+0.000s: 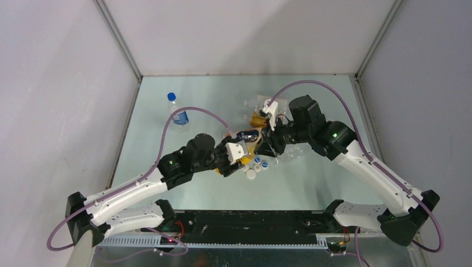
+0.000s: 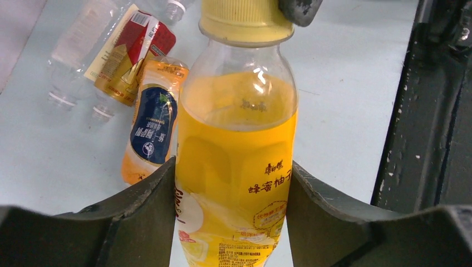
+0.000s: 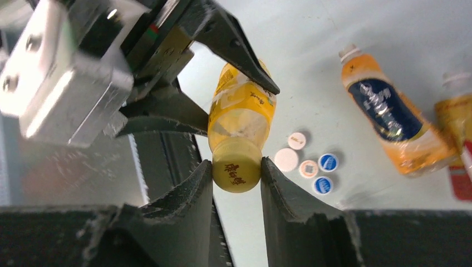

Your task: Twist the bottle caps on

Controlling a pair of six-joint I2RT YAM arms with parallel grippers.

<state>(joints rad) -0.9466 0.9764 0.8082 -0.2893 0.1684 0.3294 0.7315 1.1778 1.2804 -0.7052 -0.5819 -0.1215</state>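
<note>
The yellow bottle (image 3: 242,111) is clamped round its body by the left fingers (image 2: 133,211), evidently so that spinning is prevented while its cap (image 2: 245,22), seated on the neck, is pinched by the right fingers (image 3: 183,200) for twisting

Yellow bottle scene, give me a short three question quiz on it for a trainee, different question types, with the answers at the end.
1. True or false: the left tool grips the yellow bottle by its body.
2. The right tool is shut on the bottle's: A yellow cap, B base, C label.
3. How many loose caps lie on the table in the right wrist view?
Key: 1 true; 2 A; 3 five.
</note>
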